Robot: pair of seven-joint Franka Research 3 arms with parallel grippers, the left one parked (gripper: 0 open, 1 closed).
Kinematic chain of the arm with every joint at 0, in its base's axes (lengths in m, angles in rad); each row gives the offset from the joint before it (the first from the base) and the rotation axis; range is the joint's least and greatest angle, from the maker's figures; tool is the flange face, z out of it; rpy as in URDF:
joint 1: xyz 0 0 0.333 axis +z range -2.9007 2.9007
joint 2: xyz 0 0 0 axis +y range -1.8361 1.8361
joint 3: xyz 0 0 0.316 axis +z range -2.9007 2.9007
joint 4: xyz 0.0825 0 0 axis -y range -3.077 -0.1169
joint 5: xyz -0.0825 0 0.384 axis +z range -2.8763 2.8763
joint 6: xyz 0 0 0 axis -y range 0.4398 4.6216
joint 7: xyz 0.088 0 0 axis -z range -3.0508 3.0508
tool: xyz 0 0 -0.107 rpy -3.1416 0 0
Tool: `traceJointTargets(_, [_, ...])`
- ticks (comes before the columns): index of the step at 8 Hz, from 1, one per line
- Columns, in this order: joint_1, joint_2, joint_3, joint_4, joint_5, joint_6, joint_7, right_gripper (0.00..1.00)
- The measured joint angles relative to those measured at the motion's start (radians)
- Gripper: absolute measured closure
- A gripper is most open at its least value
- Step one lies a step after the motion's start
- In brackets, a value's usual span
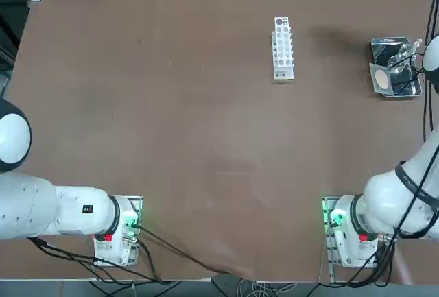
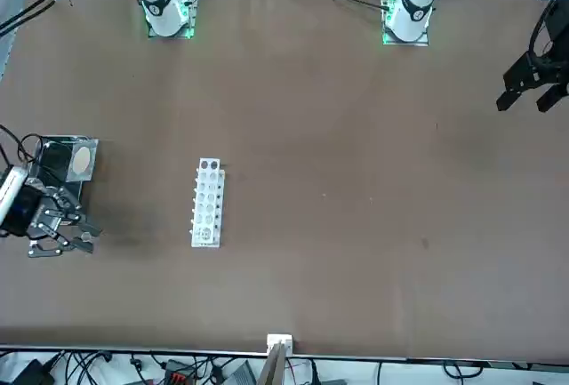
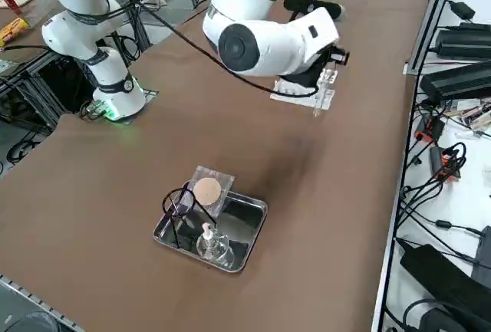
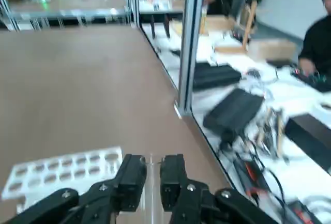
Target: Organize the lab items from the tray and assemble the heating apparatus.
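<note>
Racking seems underway: a clear tube point(image 3: 323, 90) is clamped between the right fingers point(image 4: 181, 180). Alignment over the test-tube rack point(image 1: 282, 49) is likely needed next.

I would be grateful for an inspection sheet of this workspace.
Surface: brown tabletop, small marks.
Job's things: glass burner and black wire tripod in steel tray; mesh square overlaps its rim; heating apparatus unassembled.
Also for the job: white test-tube rack, away from tray.
Grippers: right tool raised above table, apparently closed on clear tube.
Cables: black cable along right arm.
Surroundings: person beyond table.
</note>
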Motion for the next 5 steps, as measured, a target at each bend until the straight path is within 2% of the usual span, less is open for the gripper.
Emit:
traceJointTargets(2, [0.019, 0.003, 0.056, -0.022, 0.116, -0.024, -0.027, 0.78])
traceJointTargets(5, [0.044, 0.024, 0.145, -0.151, 0.336, -0.034, -0.197, 0.78])
